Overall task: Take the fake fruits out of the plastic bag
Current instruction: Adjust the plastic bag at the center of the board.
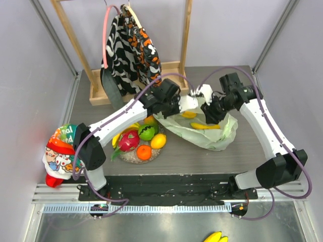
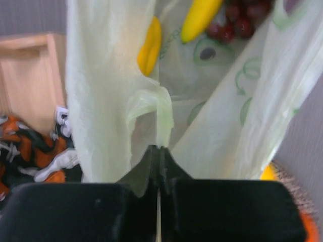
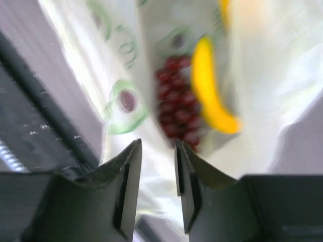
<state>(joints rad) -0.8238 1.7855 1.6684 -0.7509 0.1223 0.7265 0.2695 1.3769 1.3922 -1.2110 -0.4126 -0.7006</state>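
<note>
Presently found the left claw [image 2: 159, 151] clenched on a fold of the plastic bag [image 1: 218, 137], lying on the bench [image 1: 202, 162] right of centre. Found the right claw [image 3: 157, 166] released, jaws parted at the bag mouth. Observed banana [image 3: 209, 91] and grapes [image 3: 176, 96] inside; noted orange [image 1: 144, 152] and lemon [image 1: 158, 141] outside, left of it.

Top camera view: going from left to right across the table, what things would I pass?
Santa figure → dragon fruit → orange → lemon → plastic bag with bananas inside.
</note>
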